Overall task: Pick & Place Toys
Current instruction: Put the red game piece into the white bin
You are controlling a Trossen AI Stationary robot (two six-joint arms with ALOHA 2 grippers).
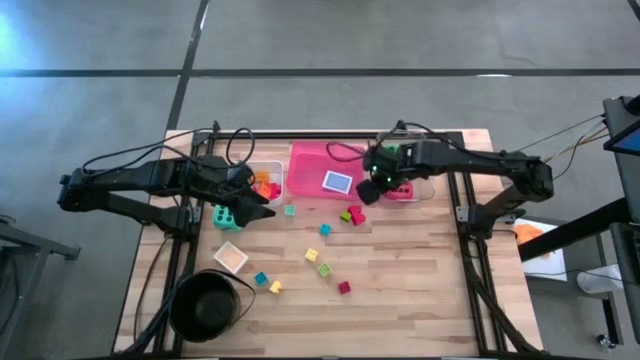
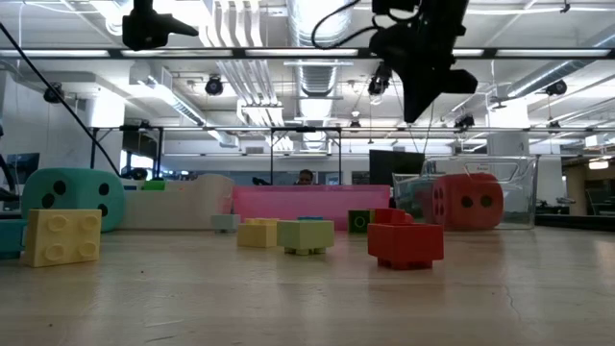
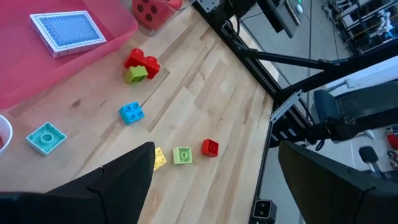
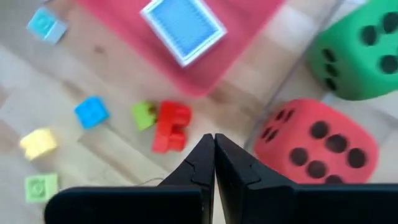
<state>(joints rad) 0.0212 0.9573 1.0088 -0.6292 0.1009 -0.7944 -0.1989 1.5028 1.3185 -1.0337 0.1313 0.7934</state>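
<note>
My right fingers are pressed shut on nothing, hanging above the table near the red die and the green die, which sit side by side. Just beside them lies a blue card in the pink tray. A red block and a small green block touch each other on the wood, with a blue block and yellow block farther off. My left fingers stand wide apart and empty, over the table by the teal die
</note>
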